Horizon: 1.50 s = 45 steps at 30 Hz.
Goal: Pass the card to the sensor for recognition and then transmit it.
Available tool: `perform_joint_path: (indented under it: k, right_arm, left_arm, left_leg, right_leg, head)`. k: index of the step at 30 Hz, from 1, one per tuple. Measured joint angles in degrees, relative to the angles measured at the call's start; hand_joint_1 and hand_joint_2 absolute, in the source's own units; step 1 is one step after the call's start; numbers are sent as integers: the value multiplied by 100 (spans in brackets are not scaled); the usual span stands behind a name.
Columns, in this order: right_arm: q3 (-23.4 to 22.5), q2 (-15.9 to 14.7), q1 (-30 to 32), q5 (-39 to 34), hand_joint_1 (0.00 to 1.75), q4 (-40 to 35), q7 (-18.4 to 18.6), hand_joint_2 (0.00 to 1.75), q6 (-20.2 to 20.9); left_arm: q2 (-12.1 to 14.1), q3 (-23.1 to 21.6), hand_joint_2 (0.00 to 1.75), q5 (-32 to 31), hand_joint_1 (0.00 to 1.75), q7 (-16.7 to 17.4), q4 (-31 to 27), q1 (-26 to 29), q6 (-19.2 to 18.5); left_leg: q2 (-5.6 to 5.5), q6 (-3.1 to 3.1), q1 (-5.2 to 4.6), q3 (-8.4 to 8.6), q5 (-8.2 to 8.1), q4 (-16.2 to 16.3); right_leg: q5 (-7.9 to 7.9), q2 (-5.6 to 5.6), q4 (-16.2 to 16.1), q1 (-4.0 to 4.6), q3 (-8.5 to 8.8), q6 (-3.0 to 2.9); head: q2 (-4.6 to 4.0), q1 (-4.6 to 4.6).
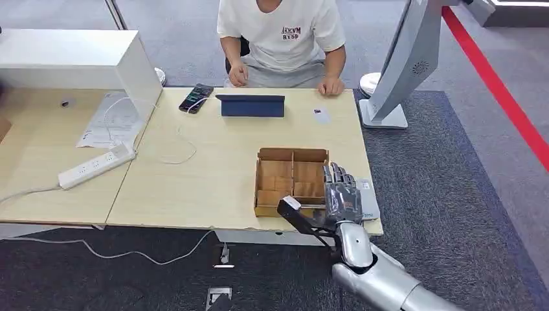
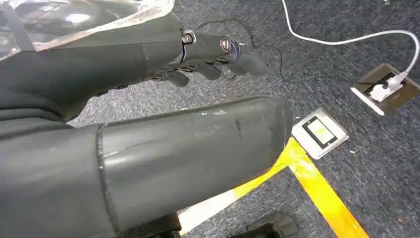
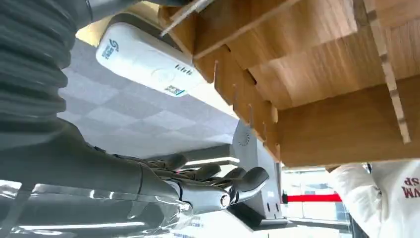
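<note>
Right hand point(image 1: 341, 197) at box point(image 1: 291, 180) near edge, fingers apart, empty. Sensor point(image 1: 367, 197) just right of it. Card point(image 1: 321, 115) far side, near person. Left hand point(image 2: 218, 59) hangs, open, empty.

Red letters on the person's white T-shirt point(image 1: 291, 32) are too small to read; the white sensor point(image 3: 148, 62) bears a blurred logo and print
</note>
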Motion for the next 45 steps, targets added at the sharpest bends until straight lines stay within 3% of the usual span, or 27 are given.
perform_joint_path:
  k: [10,15,20,29,35,45]
  right_arm:
    - [-22,-284,-29,-171,0,-837,15,175,643]
    - [68,-227,-33,-568,0,-946,-461,175,979]
    - [195,-96,-34,-776,0,-911,-660,175,1108]
    - [350,2,-43,-859,0,-778,-702,175,1134]
    - [369,9,-82,-730,0,-690,-503,175,1073]
    - [389,-72,-120,-260,0,-393,-138,175,527]
  left_arm:
    - [26,-133,0,123,0,66,-9,-41,0]
    - [48,-214,0,330,0,31,-13,-73,0]
    - [50,-229,0,304,0,-7,-15,-75,0]
    - [50,-229,0,173,0,4,-15,-69,0]
    - [50,-229,0,61,0,55,-17,-53,0]
    - [50,-225,0,-190,0,63,-44,-4,0]
  left_leg:
    - [0,0,0,0,0,0]
    - [0,0,0,-1,0,-1]
    - [0,0,1,-2,0,-1]
    - [-1,0,0,-2,0,-1]
    - [0,0,0,-2,0,-1]
    - [0,0,0,-2,0,0]
  right_leg:
    - [0,0,0,0,0,0]
    - [0,0,1,1,1,0]
    - [0,0,1,1,1,0]
    - [0,0,0,0,1,0]
    - [0,0,0,0,0,0]
    - [0,0,-1,0,0,0]
  head:
    - [0,-2]
    - [0,0]
    - [0,-2]
    - [0,0]
    - [0,0]
    - [0,0]
